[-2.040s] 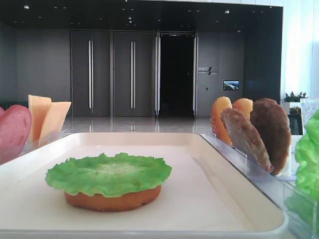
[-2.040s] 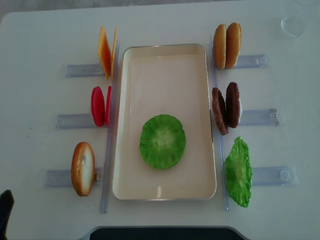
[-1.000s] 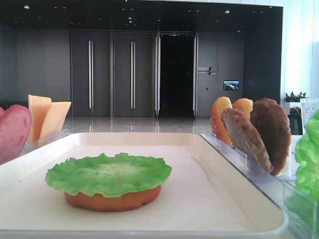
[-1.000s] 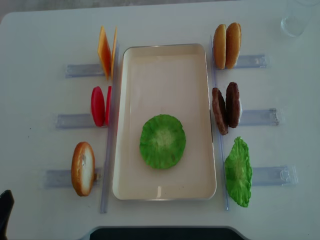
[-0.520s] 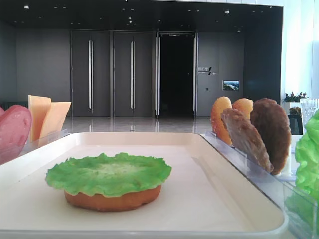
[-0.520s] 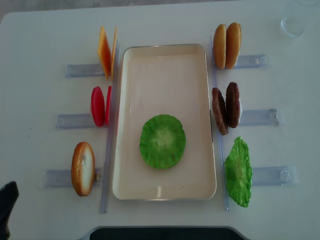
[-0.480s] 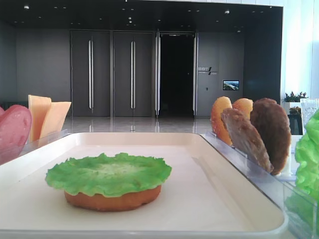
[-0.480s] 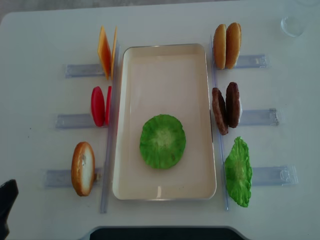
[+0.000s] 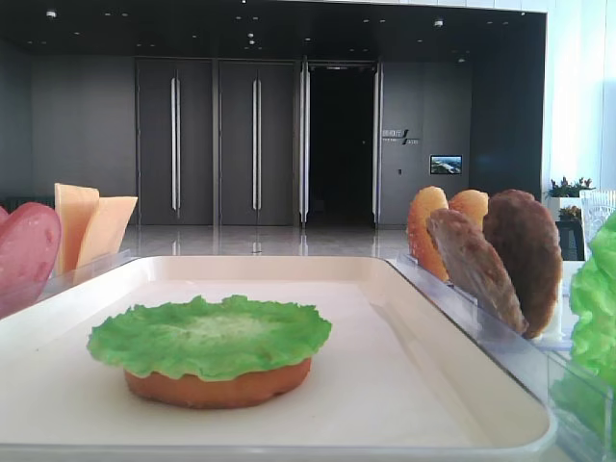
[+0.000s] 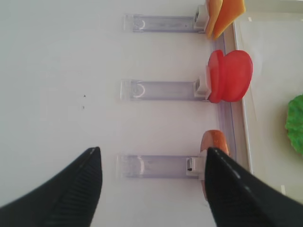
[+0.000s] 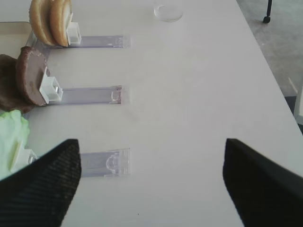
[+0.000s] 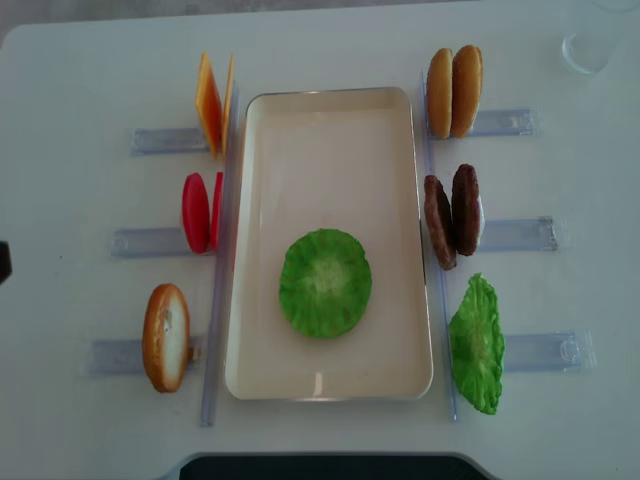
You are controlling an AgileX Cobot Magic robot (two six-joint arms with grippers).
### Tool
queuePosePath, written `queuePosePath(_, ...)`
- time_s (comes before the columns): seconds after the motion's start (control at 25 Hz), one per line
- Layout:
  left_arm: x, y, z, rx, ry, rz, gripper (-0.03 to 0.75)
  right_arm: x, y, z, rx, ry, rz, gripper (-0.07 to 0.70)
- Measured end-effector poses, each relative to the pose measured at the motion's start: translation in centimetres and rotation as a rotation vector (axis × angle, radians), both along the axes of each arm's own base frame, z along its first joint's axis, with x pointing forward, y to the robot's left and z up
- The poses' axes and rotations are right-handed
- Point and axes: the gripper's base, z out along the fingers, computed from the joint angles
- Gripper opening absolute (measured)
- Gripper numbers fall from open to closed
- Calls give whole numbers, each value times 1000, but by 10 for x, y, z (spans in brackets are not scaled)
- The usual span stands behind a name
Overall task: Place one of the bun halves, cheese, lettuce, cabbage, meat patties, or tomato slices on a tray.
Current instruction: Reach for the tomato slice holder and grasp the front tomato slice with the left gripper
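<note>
Left claw spread wide over the counter

Left claw (image 10: 151, 189) is held empty, jaws apart, above the table beside the racked bun half, seemingly for a pick. Right claw (image 11: 149, 182) is likewise parted. Lettuce (image 12: 325, 282) is laid on a bun inside the tray (image 12: 330, 110).

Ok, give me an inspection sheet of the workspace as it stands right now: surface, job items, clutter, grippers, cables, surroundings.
Surface: white table, no spills seen.
Tray: centred; holds a lettuce leaf lying on a bun half.
Left racks: cheese, tomato slices, one bun half, all on edge.
Right racks: two bun halves, meat patties, second lettuce.
Clutter: clear dish at the far right corner.
Left gripper: open, empty, above the table beside the near bun rack.
Right gripper: open, empty, above the table right of the racks.
Cables: nothing seen.
Surroundings: dark hall with doors behind; grey floor at the right.
</note>
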Motion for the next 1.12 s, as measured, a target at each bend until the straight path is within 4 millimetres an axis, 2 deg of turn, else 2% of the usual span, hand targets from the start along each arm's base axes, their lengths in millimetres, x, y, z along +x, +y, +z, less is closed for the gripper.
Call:
queuePosePath(0.24,54,6,16,-22,141,20,515,0,0,0,0,0,0,580)
queuePosePath(0.48,117,12,9,-34,273,25,515,0,0,0,0,0,0,580)
queuePosePath(0.64,148,15,3,-56,331,61,515,0,0,0,0,0,0,580)
queuePosePath(0.8,163,18,1,-57,355,83,515,0,0,0,0,0,0,580)
queuePosePath(1.12,163,21,-1,-41,394,118,515,0,0,0,0,0,0,580)
